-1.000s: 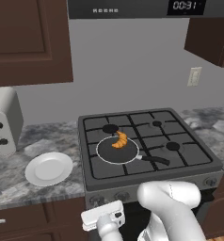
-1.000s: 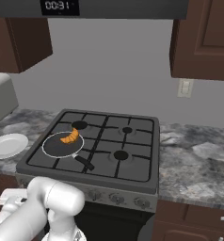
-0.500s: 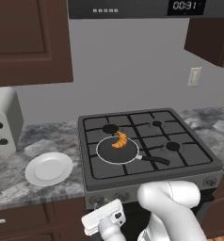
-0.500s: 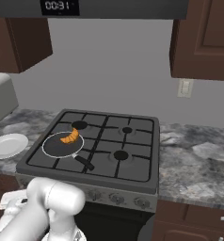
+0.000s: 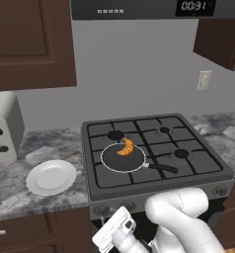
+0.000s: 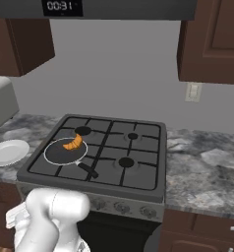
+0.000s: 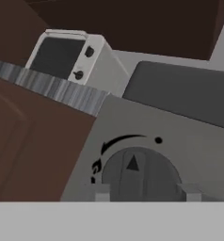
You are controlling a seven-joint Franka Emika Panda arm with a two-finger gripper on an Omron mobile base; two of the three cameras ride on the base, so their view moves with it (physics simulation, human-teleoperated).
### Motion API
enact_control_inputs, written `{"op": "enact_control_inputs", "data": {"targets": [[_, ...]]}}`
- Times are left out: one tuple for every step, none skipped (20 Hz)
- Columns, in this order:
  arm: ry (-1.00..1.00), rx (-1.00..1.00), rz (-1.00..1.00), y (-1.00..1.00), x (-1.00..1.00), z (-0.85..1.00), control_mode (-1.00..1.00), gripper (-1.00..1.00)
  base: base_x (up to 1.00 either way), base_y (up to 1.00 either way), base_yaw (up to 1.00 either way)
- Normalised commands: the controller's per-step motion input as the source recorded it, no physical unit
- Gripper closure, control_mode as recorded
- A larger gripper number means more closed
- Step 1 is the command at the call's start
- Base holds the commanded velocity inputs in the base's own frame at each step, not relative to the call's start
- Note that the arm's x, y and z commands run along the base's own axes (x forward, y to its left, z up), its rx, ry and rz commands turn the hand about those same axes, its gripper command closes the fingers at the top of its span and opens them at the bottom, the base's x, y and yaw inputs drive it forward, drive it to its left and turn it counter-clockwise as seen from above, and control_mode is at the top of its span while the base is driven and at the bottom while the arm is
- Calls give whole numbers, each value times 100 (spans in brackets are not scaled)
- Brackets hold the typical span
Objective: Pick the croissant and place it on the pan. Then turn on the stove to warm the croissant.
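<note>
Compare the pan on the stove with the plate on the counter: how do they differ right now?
The pan is black with a long handle; the plate is white with none. The pan sits on the stove's front left grate, the plate on the grey counter beside it. The pan holds the croissant; the plate holds nothing. Both are round and shallow.

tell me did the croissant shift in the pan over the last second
No. The croissant lies at the same far edge of the pan, beside the same rear-left burner of the stove.
</note>
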Motion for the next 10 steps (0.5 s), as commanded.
{"op": "enact_control_inputs", "data": {"targets": [[-15, -15, 31, 9, -39, -7, -100, 100, 0, 0, 0], [-14, -14, 31, 6, -35, -5, -100, 100, 0, 0, 0], [-15, -15, 31, 11, -35, -4, -100, 100, 0, 0, 0], [-15, -15, 31, 11, -39, -6, -100, 100, 0, 0, 0], [-17, -15, 31, 6, -41, -1, -100, 100, 0, 0, 0], [-18, -14, 31, 4, -48, 0, -100, 100, 0, 0, 0], [-20, -15, 30, 6, -49, 0, -100, 100, 0, 0, 0], [-23, -15, 31, 6, -52, 0, -100, 100, 0, 0, 0], [-21, -15, 30, 6, -47, 0, -100, 100, 0, 0, 0], [-23, -16, 31, 8, -49, 0, -100, 100, 0, 0, 0]]}}
